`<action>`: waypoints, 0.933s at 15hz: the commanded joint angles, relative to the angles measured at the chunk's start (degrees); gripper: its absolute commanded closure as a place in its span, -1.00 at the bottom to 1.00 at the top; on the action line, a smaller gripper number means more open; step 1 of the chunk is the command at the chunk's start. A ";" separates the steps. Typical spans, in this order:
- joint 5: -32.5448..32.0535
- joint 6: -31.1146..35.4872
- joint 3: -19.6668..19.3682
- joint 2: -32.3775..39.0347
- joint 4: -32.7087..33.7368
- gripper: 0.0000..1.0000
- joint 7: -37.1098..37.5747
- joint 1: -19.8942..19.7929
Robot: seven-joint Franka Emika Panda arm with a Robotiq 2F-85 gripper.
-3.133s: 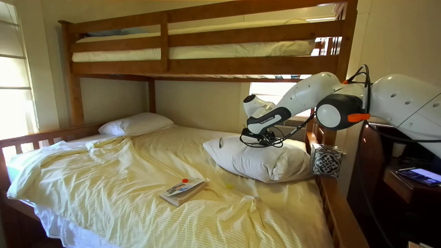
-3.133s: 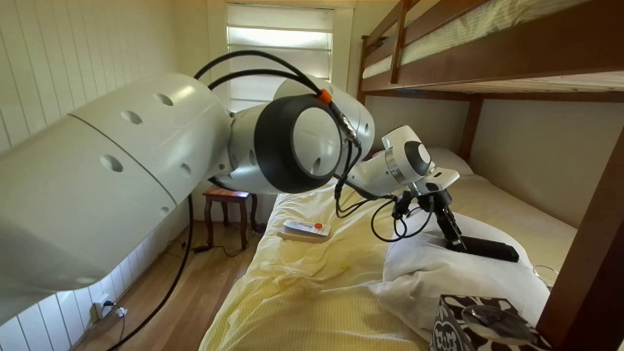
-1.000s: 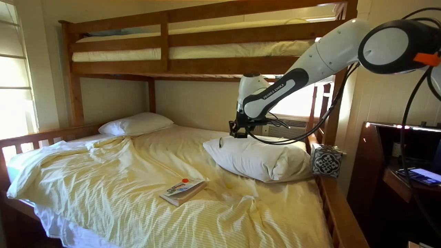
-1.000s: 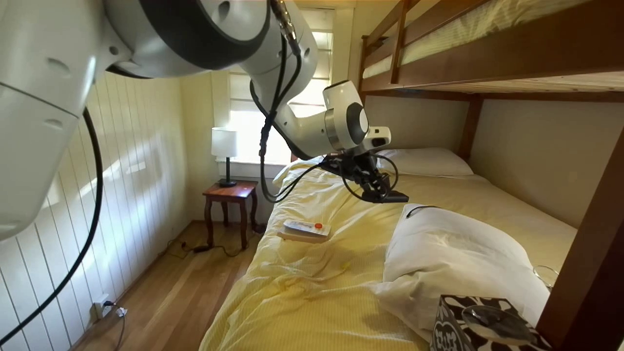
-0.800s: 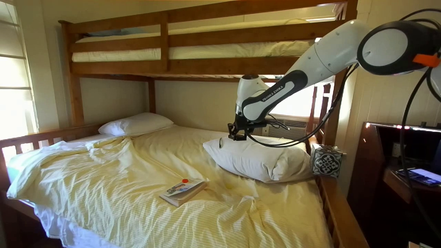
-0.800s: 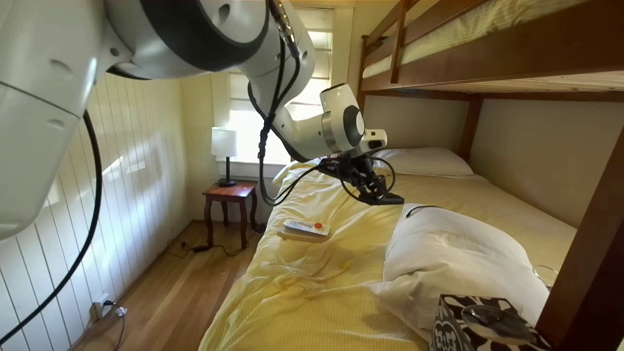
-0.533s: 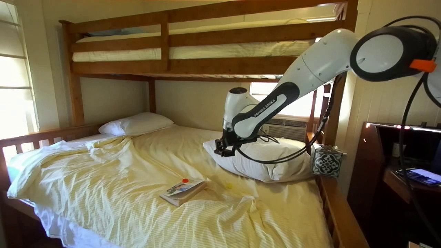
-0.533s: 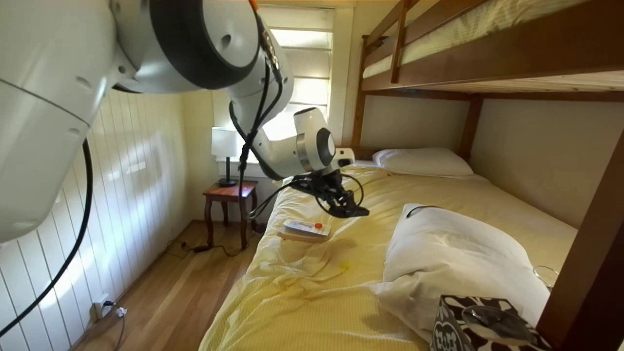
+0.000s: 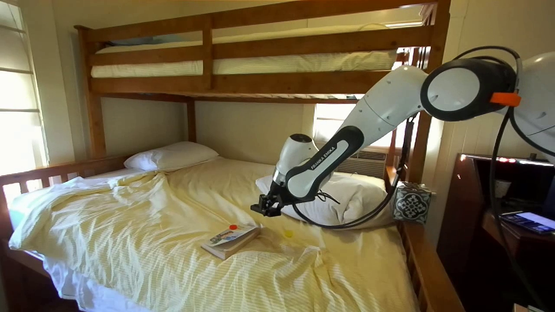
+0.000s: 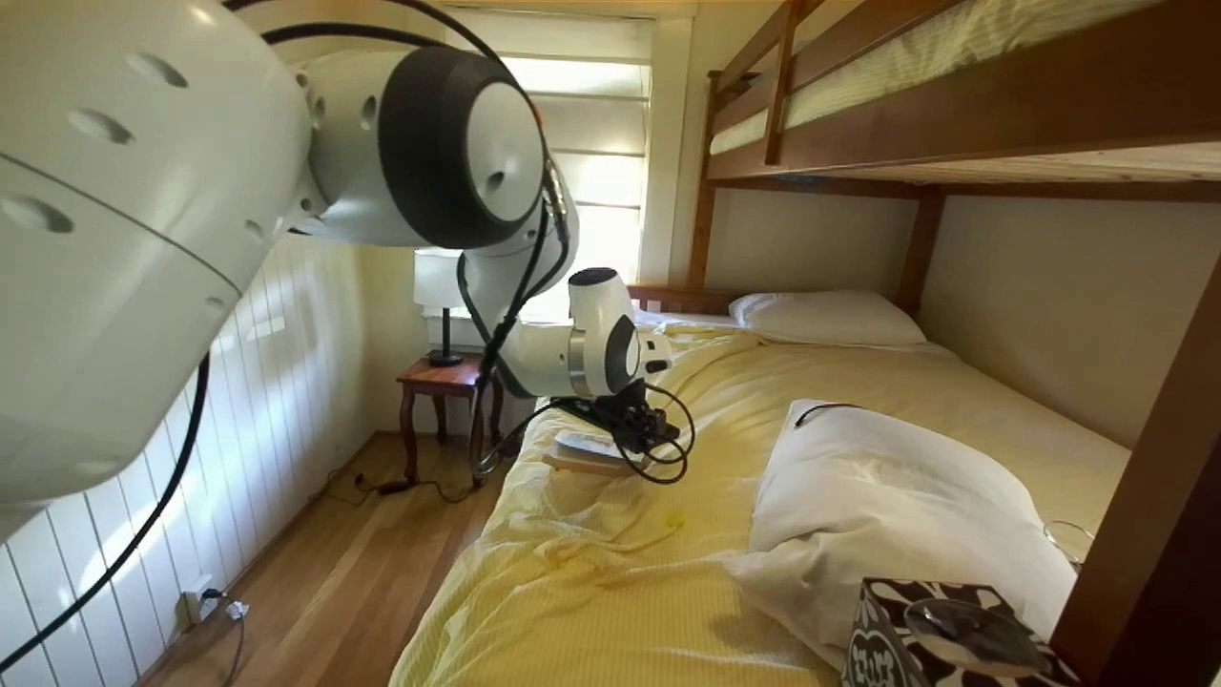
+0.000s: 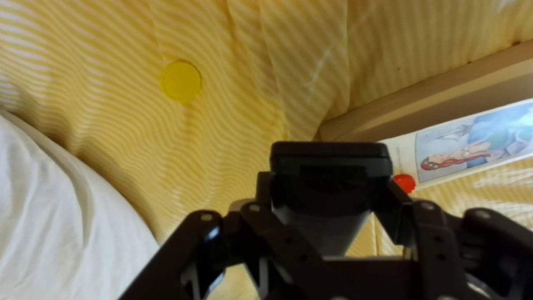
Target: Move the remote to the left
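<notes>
In the wrist view the black remote (image 11: pixel 331 160) is seen end-on, pinched between the two fingers (image 11: pixel 263 187) of my gripper (image 11: pixel 327 189). The jaws are shut against its sides, a remote's width apart. My gripper (image 9: pixel 268 209) hangs above the yellow bedspread in an exterior view, off the front of the white pillow and up and right of the book. From there the remote is hard to tell from the dark fingers. In an exterior view the gripper (image 10: pixel 656 431) appears just right of the book, partly covered by cable loops.
On the bedspread (image 9: pixel 173 251) lie a book (image 9: pixel 232 242) with a red disc (image 9: pixel 233 227) on it, and a yellow disc (image 9: pixel 288 233). A white pillow (image 10: pixel 887 515) and a patterned box (image 9: pixel 411 202) stand to the right. The upper bunk rail (image 9: pixel 316 81) spans above.
About three seconds ago my gripper was open at the remote down at the pillow. It has since lifted away with it, then moved out over the bed and lower, toward the book. The jaws have closed on the remote since then.
</notes>
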 commanded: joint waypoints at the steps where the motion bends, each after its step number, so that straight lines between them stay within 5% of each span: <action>1: 1.31 1.63 15.72 1.43 2.58 0.28 -15.45 -15.33; 2: 1.32 0.28 20.25 3.11 4.18 0.28 -19.73 -19.47; 3: 2.17 -1.69 20.79 3.44 4.97 0.28 -23.16 -20.22; 4: 6.32 -3.03 14.68 3.11 5.88 0.28 -25.92 -15.25; 5: 7.68 -0.47 13.85 0.58 1.97 0.28 -24.13 -14.88; 6: 9.10 -0.88 13.08 0.82 2.34 -0.22 -25.74 -14.80; 8: 10.07 -0.95 11.92 0.94 2.33 -0.22 -26.16 -13.81; 9: 10.18 0.51 10.99 1.89 3.06 0.28 -24.56 -12.49; 14: 8.43 10.34 -1.08 8.40 6.24 0.28 -21.00 -3.13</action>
